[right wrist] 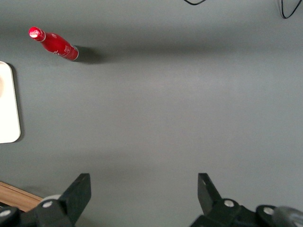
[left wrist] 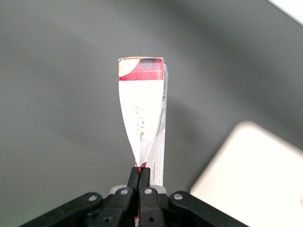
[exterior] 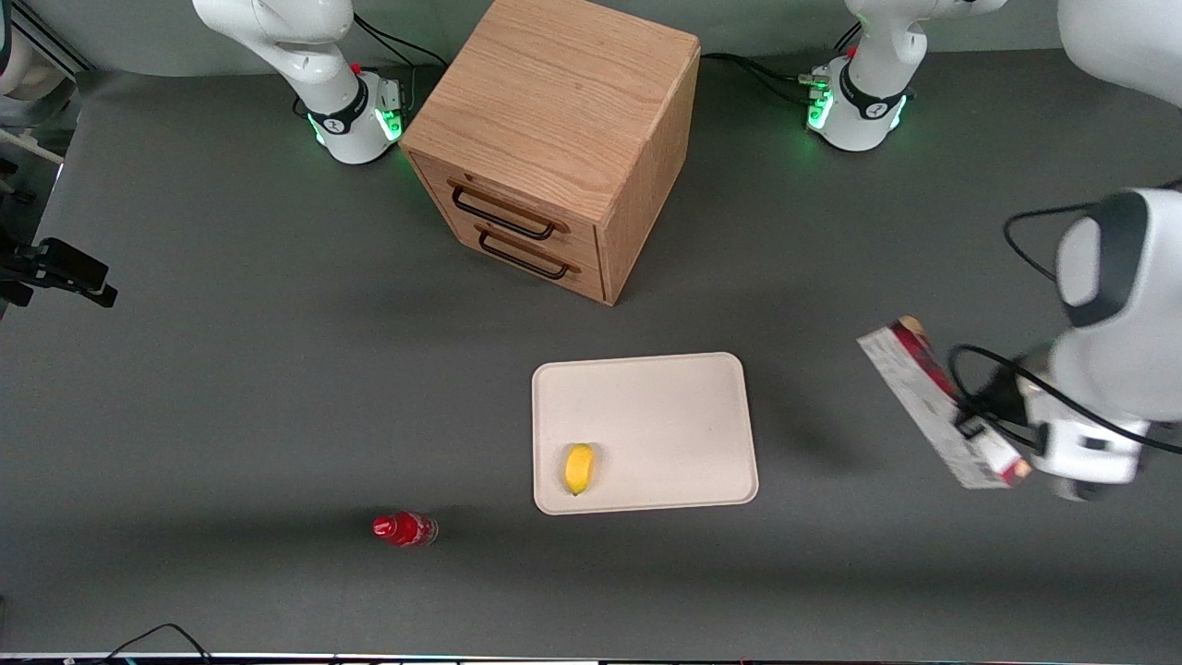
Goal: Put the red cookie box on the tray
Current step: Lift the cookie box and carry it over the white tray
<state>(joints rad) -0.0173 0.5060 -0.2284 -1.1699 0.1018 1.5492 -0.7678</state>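
Both fingers [left wrist: 134, 178] of the gripper [left wrist: 139, 176] pinched tight on the red cookie box [left wrist: 142, 120], aloft beside the tray [exterior: 646, 397].

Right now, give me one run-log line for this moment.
gripper: shut on red cookie box, lifted off table, toward working arm's end | tray: holds lemon | box not yet placed

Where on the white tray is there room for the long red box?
The tray is bare except for a lemon in the corner nearest the red bottle. The stretch toward the cabinet and the working arm's end is free. The tool holds the red cookie box above the table, beside the tray.
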